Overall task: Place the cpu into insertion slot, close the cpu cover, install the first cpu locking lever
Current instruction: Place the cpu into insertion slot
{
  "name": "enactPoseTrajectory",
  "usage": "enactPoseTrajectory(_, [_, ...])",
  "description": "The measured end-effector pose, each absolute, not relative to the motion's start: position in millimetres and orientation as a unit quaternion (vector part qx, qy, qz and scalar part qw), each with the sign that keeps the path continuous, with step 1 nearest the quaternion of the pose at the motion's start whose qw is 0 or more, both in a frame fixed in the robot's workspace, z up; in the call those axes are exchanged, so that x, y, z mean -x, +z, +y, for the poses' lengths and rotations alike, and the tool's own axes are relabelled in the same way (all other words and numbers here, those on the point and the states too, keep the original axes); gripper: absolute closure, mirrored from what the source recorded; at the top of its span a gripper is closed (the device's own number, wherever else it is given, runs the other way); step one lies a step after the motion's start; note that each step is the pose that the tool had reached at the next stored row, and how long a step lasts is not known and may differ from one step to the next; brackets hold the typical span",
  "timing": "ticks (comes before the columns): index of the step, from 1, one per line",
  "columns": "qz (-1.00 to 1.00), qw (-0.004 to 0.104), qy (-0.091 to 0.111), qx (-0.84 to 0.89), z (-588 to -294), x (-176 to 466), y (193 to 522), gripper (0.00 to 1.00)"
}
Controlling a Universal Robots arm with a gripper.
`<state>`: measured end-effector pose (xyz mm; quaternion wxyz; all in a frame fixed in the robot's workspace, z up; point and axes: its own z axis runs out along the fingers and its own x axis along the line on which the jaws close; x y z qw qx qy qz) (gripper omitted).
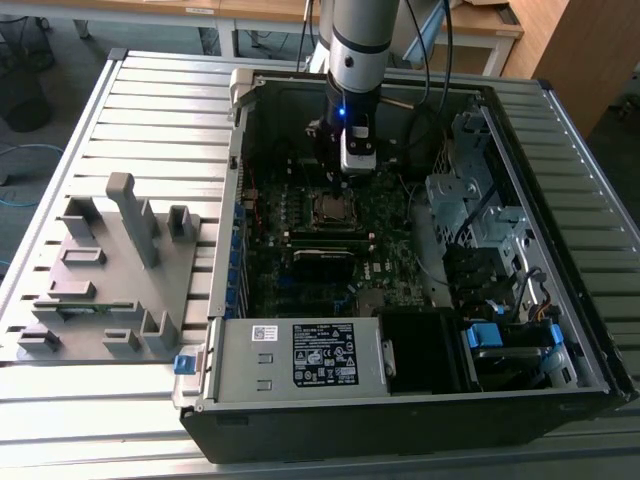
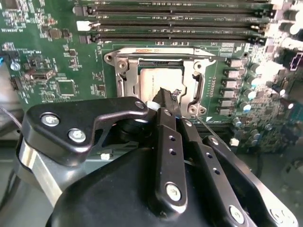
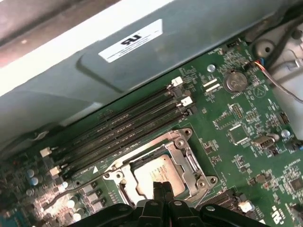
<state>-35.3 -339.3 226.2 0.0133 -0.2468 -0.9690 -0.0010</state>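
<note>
End effector (image 2: 166, 95) above cpu (image 2: 152, 78), seated in insertion slot (image 2: 122, 75)

Exterior view: high up, angled down on whole open case (image 1: 400, 430) + arm (image 1: 355, 40), well back. Both wrist views: close over mobo (image 2: 47, 61), looking down past pincer (image 2: 165, 96). All 3 share insertion slot (image 1: 333, 208); wrist pair also RAM slots (image 3: 123, 127).

Cpu (image 2: 158, 78) top is dull silver-grey metal, no real shine. Cover (image 2: 124, 75) around it is brighter bare metal and catches the light. Board (image 2: 71, 56) is green with a slight gloss. Gripper (image 2: 166, 97) is smooth matt black metal with shiny silver screw heads. Case (image 3: 199, 38) wall looks like grey sheet metal, satin finish, with a white paper-ish label (image 3: 131, 41). Table (image 1: 150, 100) is ribbed pale metal; the jig (image 1: 100, 290) on it — matt grey plastic.
</note>
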Motion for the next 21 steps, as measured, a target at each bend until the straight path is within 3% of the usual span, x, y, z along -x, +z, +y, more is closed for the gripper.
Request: enactPoseTrajectory(21, [-0.987,0.013,0.000,0.159,-339.3,35.3,225.1,0.90])
